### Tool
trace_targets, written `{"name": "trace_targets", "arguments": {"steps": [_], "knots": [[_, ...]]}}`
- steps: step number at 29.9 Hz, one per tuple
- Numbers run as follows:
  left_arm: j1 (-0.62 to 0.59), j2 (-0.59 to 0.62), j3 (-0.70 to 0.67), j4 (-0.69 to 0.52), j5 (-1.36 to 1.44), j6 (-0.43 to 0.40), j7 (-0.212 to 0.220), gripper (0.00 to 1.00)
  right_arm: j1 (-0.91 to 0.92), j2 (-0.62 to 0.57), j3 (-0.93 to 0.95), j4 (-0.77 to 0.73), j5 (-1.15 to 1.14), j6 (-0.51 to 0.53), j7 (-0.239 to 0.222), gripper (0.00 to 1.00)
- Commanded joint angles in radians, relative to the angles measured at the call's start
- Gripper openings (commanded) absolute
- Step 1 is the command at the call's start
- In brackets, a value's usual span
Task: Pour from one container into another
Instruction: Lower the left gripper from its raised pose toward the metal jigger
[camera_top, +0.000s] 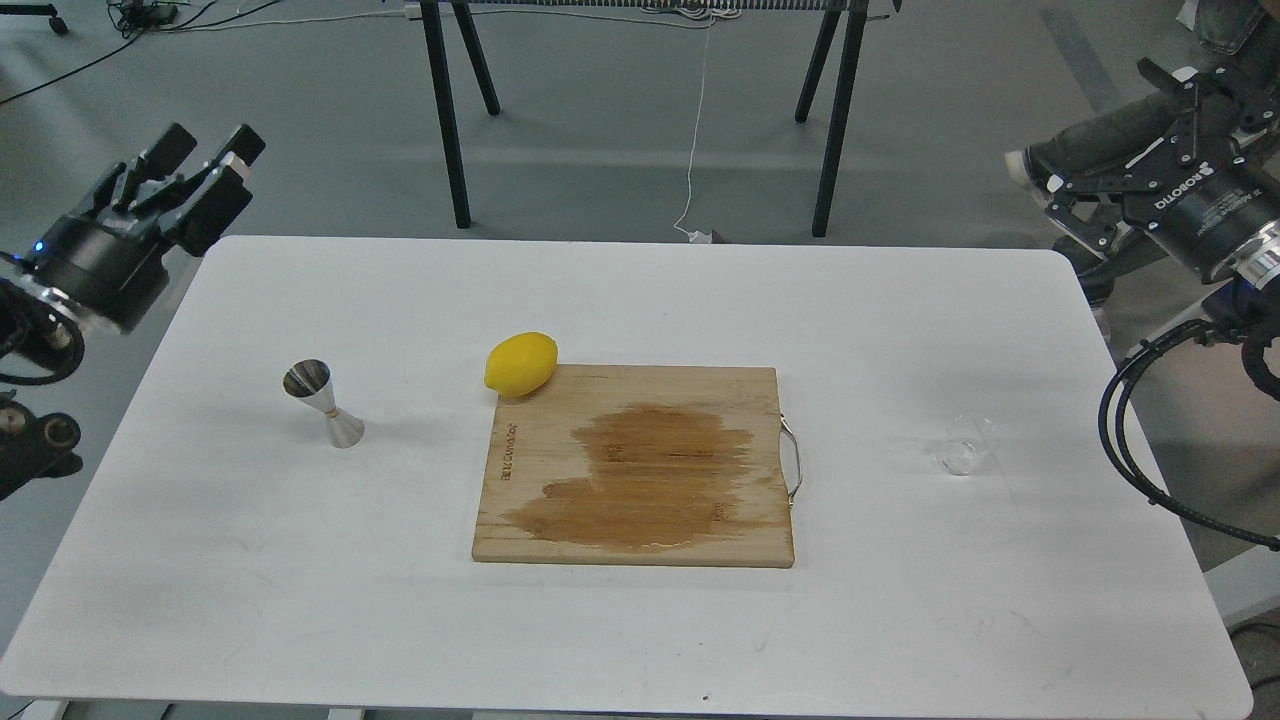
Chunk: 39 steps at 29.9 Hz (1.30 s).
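Note:
The tiny clear glass cup stands upright on the white table at the right, hard to make out against the surface. The steel jigger stands upright at the left, its open cone facing up. My left gripper hovers off the table's far left corner, well above and behind the jigger, open and holding nothing. My right gripper hangs past the far right corner, far behind the cup, its fingers spread open and empty.
A wooden cutting board with a wet stain and a metal handle lies in the middle. A yellow lemon rests at its far left corner. Black stand legs rise behind the table. Black cables loop at the right edge.

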Motion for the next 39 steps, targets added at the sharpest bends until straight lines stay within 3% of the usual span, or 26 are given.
{"name": "trace_targets", "arguments": {"steps": [1,10,14,25,39], "knots": [[0.124,0.011,-0.006,-0.005,0.080,0.003,0.000,1.00,0.000,0.000,0.001,-0.004,0.000,0.000,0.000,0.99],[0.276,-0.037,-0.003,0.061,0.114,0.003,0.000,0.99,-0.009,-0.002,-0.004,-0.005,0.000,0.000,0.000,0.99],[0.290,-0.130,0.000,0.174,0.165,0.003,0.000,0.99,-0.012,-0.002,-0.004,-0.005,0.000,0.000,0.000,0.99],[0.241,-0.350,0.005,0.422,0.222,0.003,0.000,0.98,-0.012,-0.014,-0.001,0.001,0.000,0.000,0.000,0.99],[0.149,-0.448,0.043,0.554,0.219,0.003,0.000,0.98,-0.012,-0.015,0.002,0.004,0.000,0.000,0.000,0.99]]}}
